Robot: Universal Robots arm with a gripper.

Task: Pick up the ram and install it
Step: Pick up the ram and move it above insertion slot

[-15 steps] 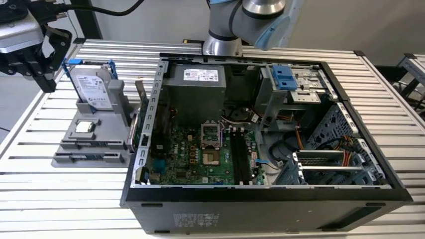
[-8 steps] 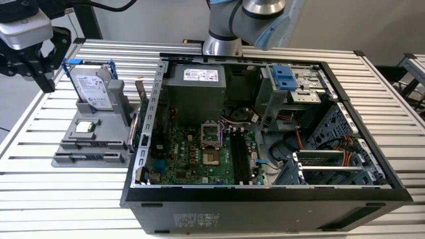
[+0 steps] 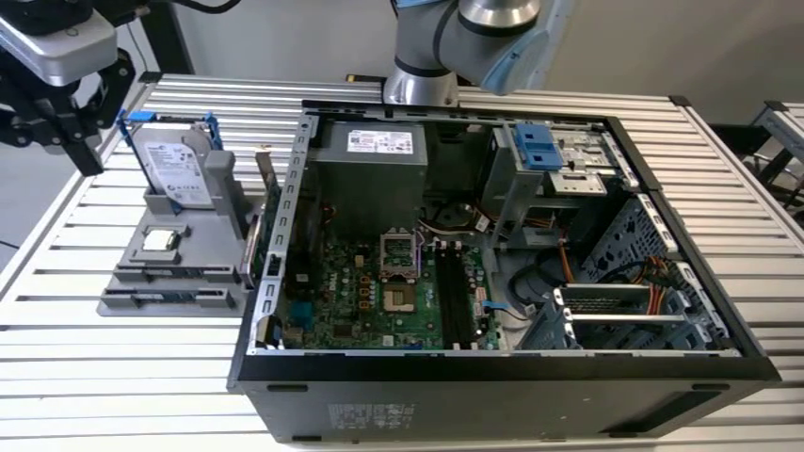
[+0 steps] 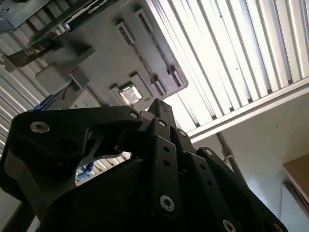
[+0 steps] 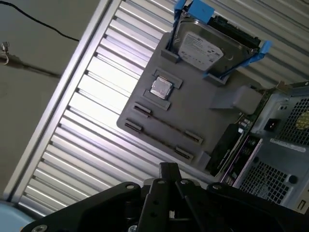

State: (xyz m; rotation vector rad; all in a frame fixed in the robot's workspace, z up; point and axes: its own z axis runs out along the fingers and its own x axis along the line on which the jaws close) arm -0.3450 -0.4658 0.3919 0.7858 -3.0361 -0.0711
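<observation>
In the exterior view, the open computer case point(image 3: 503, 372) lies on the slatted desk point(image 3: 101, 377) with its motherboard point(image 3: 364, 282) facing up. The arm point(image 3: 440, 38) rises behind the case at twelve o'clock. At nine o'clock from the case, just beside it, sits a grey tray point(image 3: 164, 287). The tray carries a silver hard drive point(image 3: 176, 165) in a blue bracket, standing tilted at its far end, and a small square chip point(image 3: 160, 239) lying flat at six o'clock from the drive. The two ram point(image 3: 266, 184) sticks stand on their long edges at six o'clock from the chip, in the slotted holders at the tray's near end. The gripper point(image 3: 86, 160) hangs at ten o'clock from the drive, apart from it and well apart from the ram.

In the second wrist view, the gripper point(image 4: 161, 107) tapers to a single tip. Its jaws are closed and hold nothing. Beyond the tip lie the tray point(image 4: 96, 53) and the chip point(image 4: 129, 93).

In the first wrist view, the jaws again meet at one tip point(image 5: 169, 168) above the desk point(image 5: 87, 121), short of the tray point(image 5: 193, 111). The ram point(image 5: 226, 147) shows as two thin sticks seated in slotted holders on the chip's near side. The hard drive point(image 5: 203, 46) and the chip point(image 5: 161, 88) lie farther off.
</observation>
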